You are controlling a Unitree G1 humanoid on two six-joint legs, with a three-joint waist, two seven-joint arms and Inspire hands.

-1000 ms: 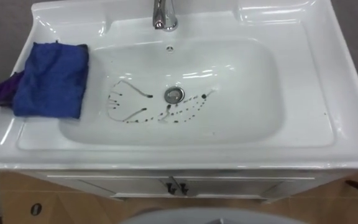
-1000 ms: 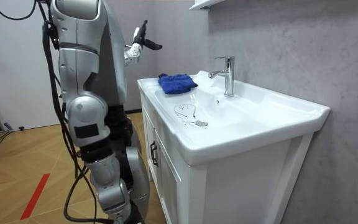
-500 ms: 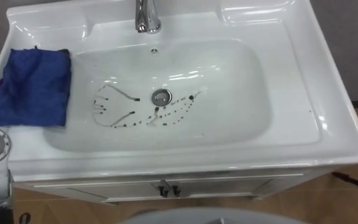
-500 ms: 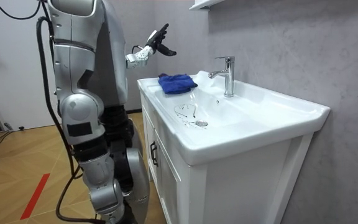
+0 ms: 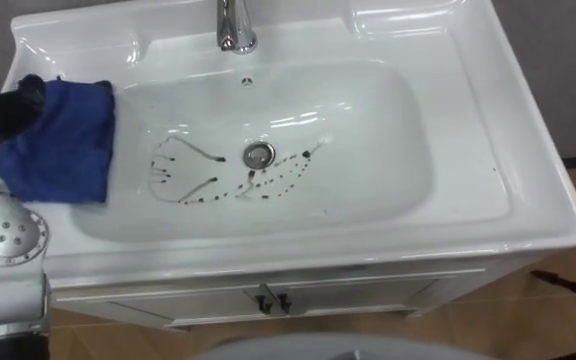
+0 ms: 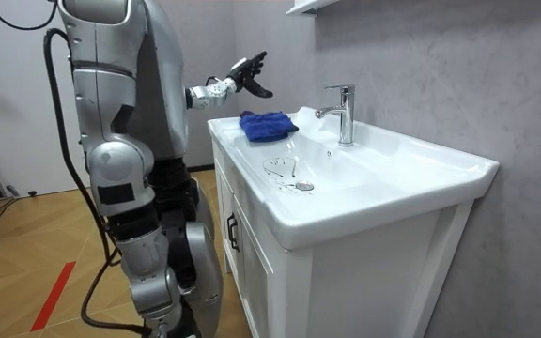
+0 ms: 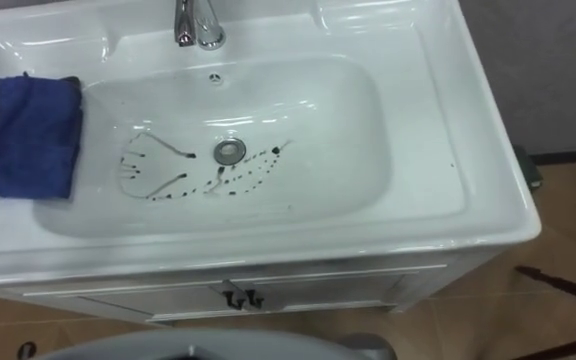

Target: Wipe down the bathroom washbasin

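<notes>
Room view shows the robot standing close to the basin (image 6: 393, 155), with its left arm stretched forward so that the left hand (image 6: 245, 75) hangs over the cloth (image 6: 269, 125). The fingers are straight and spread, so the hand is released and grasps nothing. From this side a gap shows between the fingers and the cloth below them. From the head camera the dark fingers lie over the far left edge of the cloth, and from there I cannot tell if they touch it.

The cloth is blue and folded into a loose pad. It lies directly under the hand, on the flat rim of the basin beside the bowl. I think it is kept there for a reason: it is out of the bowl and on the side of the reaching arm, so the hand needs only to go down and close.

To the right of the hand, well apart from it, dark marks (image 5: 218, 180) run in thin lines and dots around the drain (image 5: 259, 154). These are what must be wiped. The tap (image 5: 234, 25) stands beyond the drain and does not block the way from the cloth to the marks.

In my judgement the step in hand is taking the cloth, and the wiping is not yet begun. The wide fingers fit this, because they can gather the thick fold. The cloth lies near the outer edge of the rim, so a sideways push could slide it off.
</notes>
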